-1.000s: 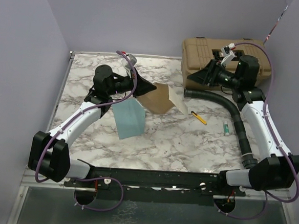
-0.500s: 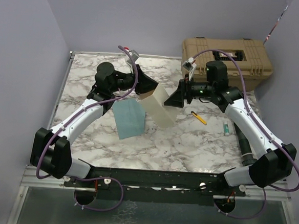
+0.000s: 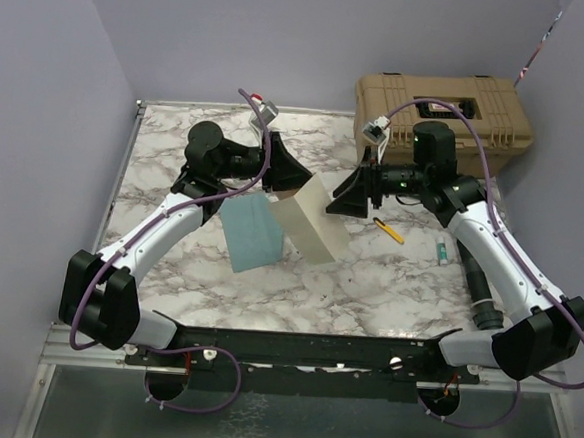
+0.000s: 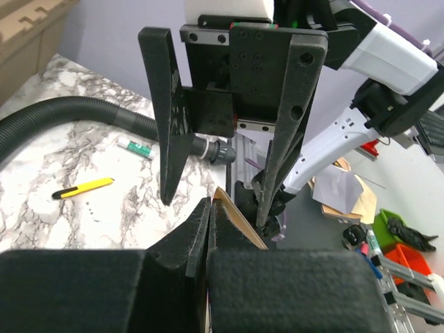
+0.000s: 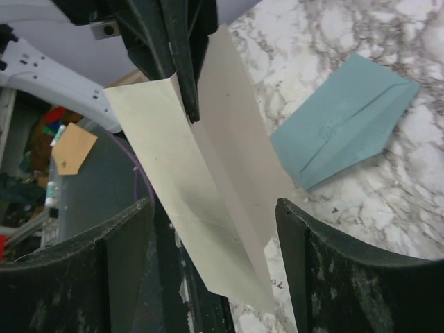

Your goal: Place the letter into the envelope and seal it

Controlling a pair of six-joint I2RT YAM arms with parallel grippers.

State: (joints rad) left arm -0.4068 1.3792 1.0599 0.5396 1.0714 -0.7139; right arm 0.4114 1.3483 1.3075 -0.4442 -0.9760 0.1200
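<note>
Currently, L gripper [image 3: 297, 179] is closed on the top edge of the letter [image 3: 311, 228]. Left wrist view shows both pads [image 4: 200, 220] pressed together w/ the tan sheet edge pinched between them. Sheet hangs tilted over approx. table centre, cream back toward the top cam, bent along a lengthwise crease. Whether its low corner touches the tabletop [image 3: 368, 284] cannot be told. R gripper [image 3: 331, 204] sits at the letter's 3 o'clock, jaws spread wide, one finger either side of the sheet, no contact visible, nothing held. Teal envelope [image 3: 253, 234] lies flat on the surface just beside the letter at its 9 o'clock; its pointed flap end shows in right wrist view. Surface: white/grey marble-pattern top. Other items: tan hard case [image 3: 445, 104] at the 1 o'clock far corner; yellow cutter [image 3: 389, 230] at 3 o'clock of the letter, beyond the R gripper; small white-green item [image 3: 439, 251] further out, same direction; black corrugated hose [image 4: 69, 114] along the R side, mostly hidden by R arm [image 3: 500, 254] in top view. Room: plain lavender walls [image 3: 39, 111] close off the 9, 12 and 3 o'clock sides; metal rail [image 3: 292, 364] runs along the 6 o'clock edge.
</note>
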